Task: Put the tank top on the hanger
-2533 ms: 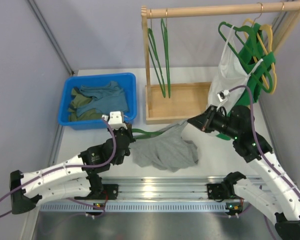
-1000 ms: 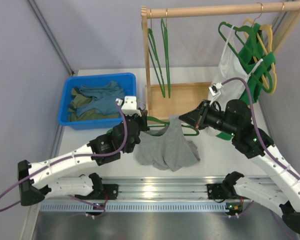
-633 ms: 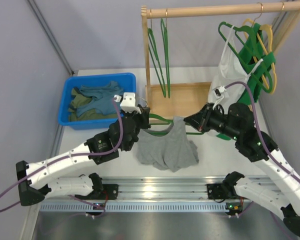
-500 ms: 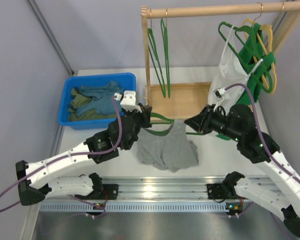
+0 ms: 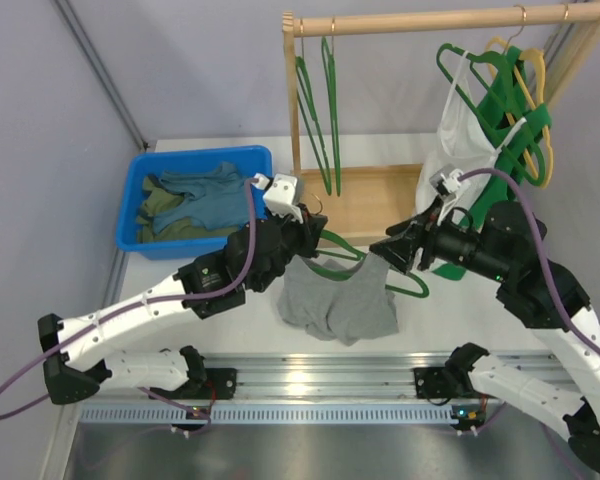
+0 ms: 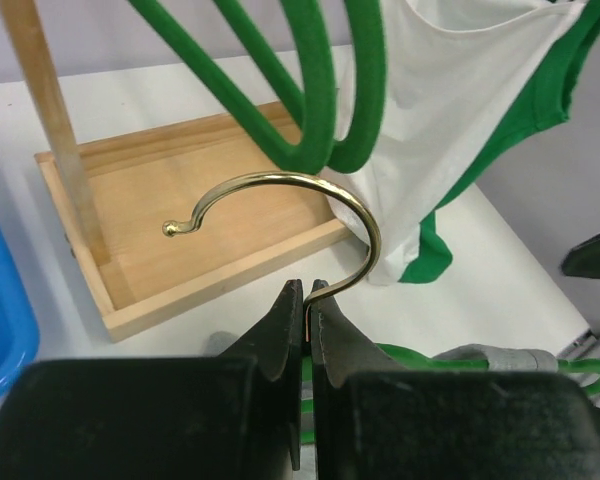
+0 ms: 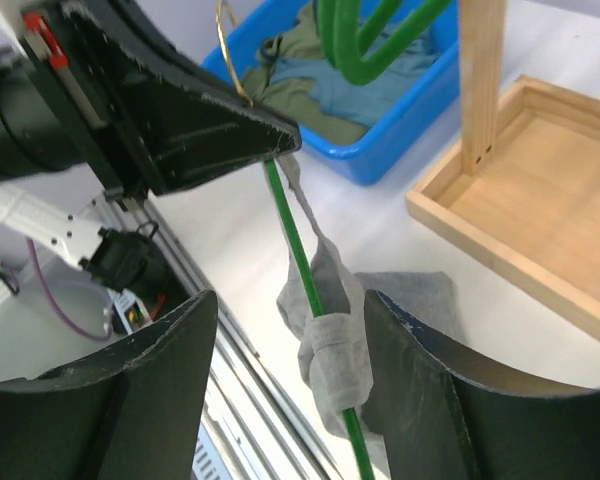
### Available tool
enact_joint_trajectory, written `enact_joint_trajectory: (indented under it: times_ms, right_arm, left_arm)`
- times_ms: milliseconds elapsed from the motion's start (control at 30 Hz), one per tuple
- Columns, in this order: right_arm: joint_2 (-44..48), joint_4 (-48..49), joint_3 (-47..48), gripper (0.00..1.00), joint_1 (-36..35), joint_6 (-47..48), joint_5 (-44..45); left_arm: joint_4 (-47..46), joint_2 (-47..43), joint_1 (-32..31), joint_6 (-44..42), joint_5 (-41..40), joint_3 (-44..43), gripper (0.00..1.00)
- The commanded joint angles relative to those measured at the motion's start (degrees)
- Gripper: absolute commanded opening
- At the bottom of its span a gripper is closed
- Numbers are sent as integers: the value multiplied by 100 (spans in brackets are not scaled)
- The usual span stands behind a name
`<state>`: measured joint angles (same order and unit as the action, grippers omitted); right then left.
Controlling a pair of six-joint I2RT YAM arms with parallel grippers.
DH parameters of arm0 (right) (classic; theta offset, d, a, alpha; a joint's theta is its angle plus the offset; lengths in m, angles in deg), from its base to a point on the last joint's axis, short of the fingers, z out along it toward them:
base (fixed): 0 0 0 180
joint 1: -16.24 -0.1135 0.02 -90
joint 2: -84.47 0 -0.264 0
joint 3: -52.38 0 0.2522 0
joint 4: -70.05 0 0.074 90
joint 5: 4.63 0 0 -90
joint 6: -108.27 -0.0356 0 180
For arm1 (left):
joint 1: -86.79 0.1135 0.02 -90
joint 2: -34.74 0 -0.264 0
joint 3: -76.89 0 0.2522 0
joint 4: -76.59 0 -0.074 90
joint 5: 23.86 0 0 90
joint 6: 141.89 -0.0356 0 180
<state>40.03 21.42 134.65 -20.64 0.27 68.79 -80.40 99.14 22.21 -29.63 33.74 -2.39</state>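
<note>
Seen from above, the left arm is stretching forward and rightward, its left gripper [image 5: 313, 234] pinching the neck of the hanger [image 5: 338, 247]. The hanger's long axis is running from those fingertips toward the right gripper [image 5: 392, 250], and the tank top [image 5: 336, 305] is sagging beneath, between both grippers. At the left wrist, the jaws are clamping the stem of the gold hook [image 6: 315, 187], which is arching up beyond them, its tip curling leftward. At the right wrist, the fingers [image 7: 155, 400] are standing spread, gripping nothing, while the cloth-wrapped hanger arm is slanting up between them.
</note>
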Motion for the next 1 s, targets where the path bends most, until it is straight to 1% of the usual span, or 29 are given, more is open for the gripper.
enact_joint_trajectory:
  times_ms: [0, 100, 167, 200, 233, 333, 467, 533, 567, 633, 667, 733, 767, 800, 867, 900, 967]
  right_arm:
    - [-213, -81, 128, 61, -213, 674, -461]
    - [-327, -55, 101, 61, -459, 806, -408]
    - [-476, -37, 92, 61, -775, 842, -207]
    - [-538, -37, 101, 61, -890, 868, 73]
    - [-591, -46, 118, 61, -1108, 894, 189]
    - [-793, -72, 180, 59, -1469, 930, 593]
    - [-996, -248, 285, 52, -1787, 1018, 1436]
    - [-987, -230, 268, 51, -1918, 1009, 1640]
    - [-961, -196, 251, 48, -1954, 1000, 1875]
    - [-917, -117, 163, 44, -2033, 983, 2009]
    - [-865, -73, 128, 39, -2059, 965, 2088]
    - [-768, 32, 49, 27, -2121, 921, 2193]
    - [-724, 68, 5, 15, -2130, 895, 2255]
    - [-689, 103, -4, 11, -2139, 877, 2255]
    - [-618, 130, -13, 4, -2156, 877, 2203]
    - [-609, 95, 13, 2, -2165, 877, 2177]
    - [-635, -19, 39, 0, -2183, 895, 2176]
  left_arm:
    - [-21, -50, -2, -82, 567, -470, 0]
    - [85, -50, -2, -99, 709, -576, 0]
    - [146, -33, -2, -117, 779, -655, 0]
    - [181, -24, -2, -117, 788, -664, 0]
    - [182, -24, -2, -117, 814, -682, 0]
    - [234, 11, -2, -134, 841, -769, 0]
    - [305, 29, -2, -161, 920, -901, 0]
    - [349, 29, -2, -161, 955, -971, 0]
    - [357, 29, -2, -161, 1007, -989, 0]
    - [375, 29, -2, -143, 1034, -1033, 0]
    - [384, 20, -2, -143, 1052, -1051, 0]
    - [410, 37, -2, -143, 1087, -1103, 0]
    - [419, 55, -2, -143, 1113, -1130, 0]
    - [428, 55, -11, -143, 1122, -1156, 0]
    - [437, 46, -2, -143, 1122, -1174, 7]
    - [428, 37, -2, -134, 1122, -1183, 18]
    - [402, 11, -2, -143, 1113, -1209, 27]
